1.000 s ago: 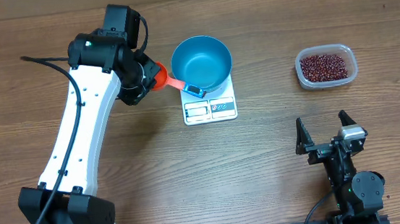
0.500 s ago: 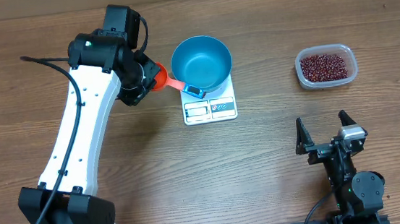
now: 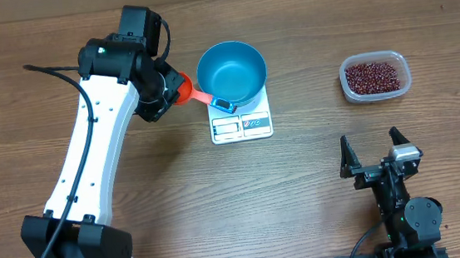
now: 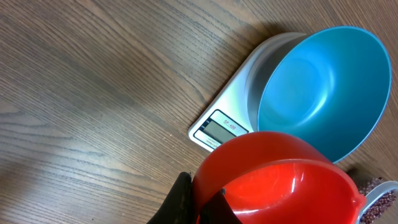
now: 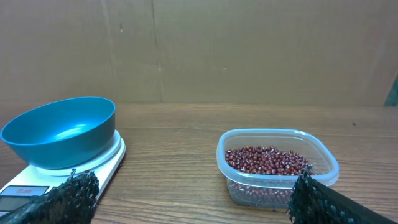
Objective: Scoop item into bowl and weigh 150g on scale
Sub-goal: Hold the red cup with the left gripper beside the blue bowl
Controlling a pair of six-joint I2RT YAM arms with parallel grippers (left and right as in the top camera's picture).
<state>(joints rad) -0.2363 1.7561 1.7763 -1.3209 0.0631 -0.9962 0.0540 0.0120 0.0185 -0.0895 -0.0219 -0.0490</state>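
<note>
The blue bowl [image 3: 232, 70] stands on the white scale [image 3: 242, 125], and its inside [image 4: 323, 87] looks bare. My left gripper [image 3: 162, 90] is shut on the rim of a red scoop [image 3: 181, 89]. The scoop's handle ends in a blue tip [image 3: 225, 106] over the scale, beside the bowl. In the left wrist view the scoop's cup [image 4: 280, 180] shows no beans, and black fingers [image 4: 180, 199] pinch its wall. The beans [image 3: 373, 75] lie in a clear tub at the right. My right gripper [image 3: 376, 156] stands open near the front edge, well short of the tub, with nothing between its fingers.
The clear plastic tub [image 5: 277, 177] sits to the right of the scale [image 5: 106, 163] and bowl [image 5: 62, 130], with bare wooden table between them. A brown cardboard wall closes off the far side. The left arm's white link [image 3: 91, 158] slants across the table's left half.
</note>
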